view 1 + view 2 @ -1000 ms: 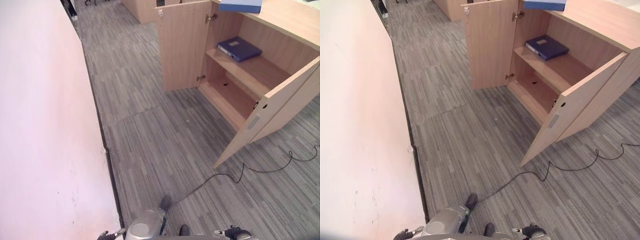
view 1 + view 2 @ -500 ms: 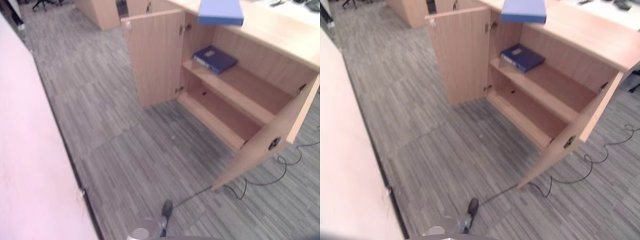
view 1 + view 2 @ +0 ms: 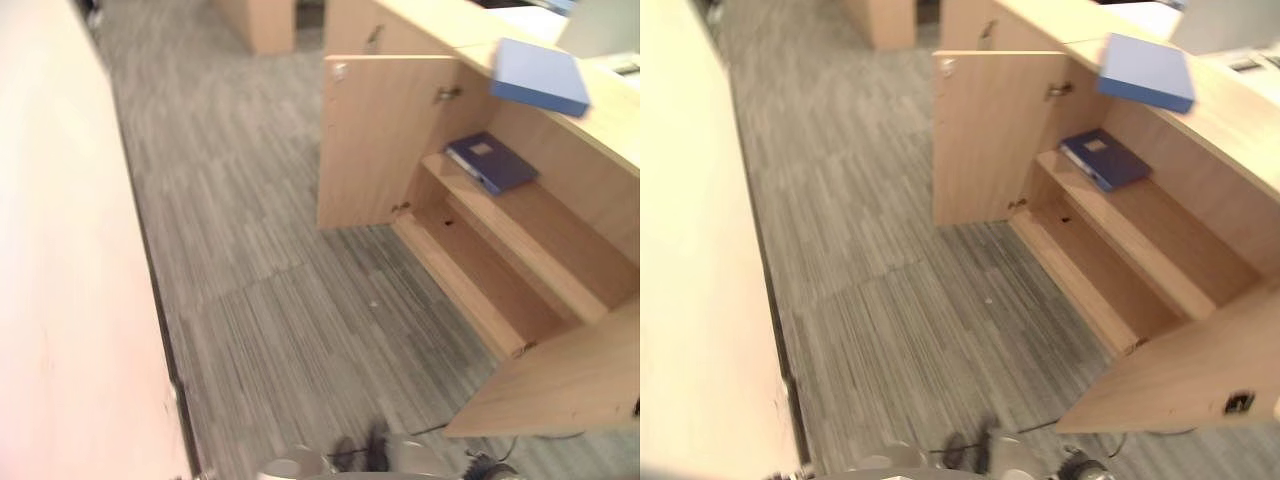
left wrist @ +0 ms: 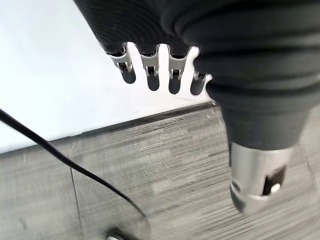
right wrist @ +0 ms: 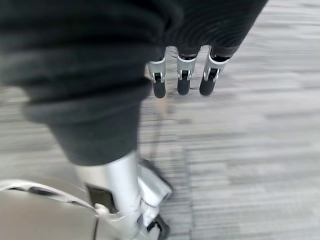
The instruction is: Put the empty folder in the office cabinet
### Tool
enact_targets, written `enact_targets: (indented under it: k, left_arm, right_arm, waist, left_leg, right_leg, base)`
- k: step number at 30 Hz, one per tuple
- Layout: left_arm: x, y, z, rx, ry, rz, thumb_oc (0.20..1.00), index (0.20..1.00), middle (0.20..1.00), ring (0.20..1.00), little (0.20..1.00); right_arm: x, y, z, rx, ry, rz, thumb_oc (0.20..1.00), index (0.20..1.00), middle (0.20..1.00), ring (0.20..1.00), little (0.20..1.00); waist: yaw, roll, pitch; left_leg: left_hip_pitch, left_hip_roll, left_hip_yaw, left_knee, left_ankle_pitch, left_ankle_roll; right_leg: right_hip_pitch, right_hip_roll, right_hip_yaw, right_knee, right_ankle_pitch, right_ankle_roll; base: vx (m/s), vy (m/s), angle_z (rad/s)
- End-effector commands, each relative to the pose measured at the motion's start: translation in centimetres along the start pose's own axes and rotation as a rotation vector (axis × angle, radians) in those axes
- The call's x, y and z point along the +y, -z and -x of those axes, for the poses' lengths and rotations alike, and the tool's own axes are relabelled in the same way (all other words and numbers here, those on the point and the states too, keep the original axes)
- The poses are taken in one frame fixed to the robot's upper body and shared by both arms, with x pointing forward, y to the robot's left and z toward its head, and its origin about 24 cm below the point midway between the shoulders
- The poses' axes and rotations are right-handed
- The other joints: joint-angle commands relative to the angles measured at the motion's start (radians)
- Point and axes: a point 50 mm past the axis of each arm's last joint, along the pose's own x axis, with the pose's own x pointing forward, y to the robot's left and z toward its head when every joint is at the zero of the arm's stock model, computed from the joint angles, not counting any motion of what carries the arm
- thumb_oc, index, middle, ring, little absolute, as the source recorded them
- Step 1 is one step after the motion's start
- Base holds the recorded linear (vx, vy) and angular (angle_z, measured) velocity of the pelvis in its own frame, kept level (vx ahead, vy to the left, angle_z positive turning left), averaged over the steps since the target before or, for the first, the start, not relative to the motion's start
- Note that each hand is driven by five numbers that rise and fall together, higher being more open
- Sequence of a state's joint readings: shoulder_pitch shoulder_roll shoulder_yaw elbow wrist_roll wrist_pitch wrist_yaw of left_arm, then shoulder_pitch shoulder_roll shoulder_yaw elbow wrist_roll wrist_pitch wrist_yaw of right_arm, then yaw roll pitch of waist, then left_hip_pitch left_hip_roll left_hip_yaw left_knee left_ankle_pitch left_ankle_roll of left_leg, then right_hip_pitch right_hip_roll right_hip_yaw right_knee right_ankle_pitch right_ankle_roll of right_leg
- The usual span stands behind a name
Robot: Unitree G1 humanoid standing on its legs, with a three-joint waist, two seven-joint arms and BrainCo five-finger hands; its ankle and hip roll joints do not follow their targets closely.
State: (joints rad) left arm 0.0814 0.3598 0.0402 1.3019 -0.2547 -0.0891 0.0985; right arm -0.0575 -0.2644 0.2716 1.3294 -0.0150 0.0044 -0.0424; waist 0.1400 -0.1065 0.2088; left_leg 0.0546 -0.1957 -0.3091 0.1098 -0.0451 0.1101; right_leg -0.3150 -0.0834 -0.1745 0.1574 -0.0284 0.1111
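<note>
Grey striped carpet [image 3: 290,330] runs up to an open cabinet [image 3: 480,270] at two o'clock. Since a second ago the whole view has swung, so the camera moved, not the furniture. The light-blue folder [image 3: 540,75] lies flat on the desk [image 3: 610,120] above, overhanging its edge, long axis towards four o'clock; a dark-blue folder [image 3: 490,162] occupies the upper shelf. Left hand [image 4: 155,75] and right hand [image 5: 182,80] hang relaxed, holding nothing; pickup is not yet begun.

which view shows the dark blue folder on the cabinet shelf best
The right eye view: the dark blue folder lies flat on the upper shelf of the open cabinet, fully in view. The left eye view shows it much the same, nearer the edge. The wrist views show floor instead.
</note>
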Motion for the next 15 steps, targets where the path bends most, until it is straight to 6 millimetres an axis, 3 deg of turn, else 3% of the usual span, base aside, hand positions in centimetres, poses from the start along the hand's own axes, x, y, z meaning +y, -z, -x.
enact_targets:
  k: [1, 3, 4, 7, 15]
  left_arm:
    - [-0.7, 2.0, 0.4, 0.052, 0.021, -0.022, 1.000, 1.000, 1.000, 1.000, 1.000]
    - [-0.4, 2.1, 0.4, 0.056, 0.015, -0.026, 1.000, 1.000, 1.000, 1.000, 1.000]
    - [-0.2, 2.9, 0.6, 0.081, 0.007, -0.013, 1.000, 1.000, 1.000, 1.000, 1.000]
    - [-0.2, 3.2, 0.6, 0.095, 0.005, -0.002, 1.000, 1.000, 1.000, 1.000, 1.000]
    - [-1.3, 0.8, 0.2, 0.020, 0.020, -0.027, 1.000, 1.000, 1.000, 1.000, 1.000]
  right_arm:
    - [-1.8, 1.8, 0.2, 0.055, 0.059, -0.042, 1.000, 1.000, 1.000, 1.000, 1.000]
    - [-1.6, 2.0, 0.2, 0.055, 0.058, -0.045, 1.000, 1.000, 1.000, 1.000, 1.000]
    - [-1.4, 2.2, 0.2, 0.070, 0.056, -0.044, 1.000, 1.000, 1.000, 1.000, 1.000]
    - [-1.2, 2.6, 0.3, 0.085, 0.050, -0.038, 1.000, 1.000, 1.000, 1.000, 1.000]
    - [-0.9, 2.4, 0.3, 0.075, 0.061, -0.061, 1.000, 1.000, 1.000, 1.000, 1.000]
  waist:
    - [-0.018, 0.066, 0.022]
    - [-0.004, 0.044, 0.014]
    - [0.007, 0.035, -0.008]
    - [0.007, 0.027, -0.024]
    - [-0.018, 0.024, -0.051]
  left_leg:
    - [0.076, 0.007, -0.092, -0.112, 0.017, -0.034]
    - [0.083, -0.001, -0.083, -0.108, -0.008, -0.037]
    - [0.106, 0.016, -0.083, -0.119, -0.034, -0.037]
    - [0.106, 0.027, -0.088, -0.113, -0.044, -0.039]
    - [0.128, 0.100, -0.096, -0.113, -0.071, -0.075]
  right_leg:
    - [0.120, 0.019, -0.058, -0.110, 0.149, 0.022]
    - [0.175, 0.011, -0.106, -0.169, 0.150, 0.017]
    - [0.199, 0.027, -0.096, -0.182, 0.152, 0.004]
    - [0.206, 0.031, -0.090, -0.191, 0.157, 0.003]
    - [0.221, 0.067, -0.079, -0.164, 0.087, -0.034]
  base:
    - [0.19, -0.033, 0.07]
    - [0.25, -0.078, 0.10]
    - [0.27, -0.084, -0.07]
    - [0.23, -0.066, -0.19]
    - [0.21, -0.074, -0.06]
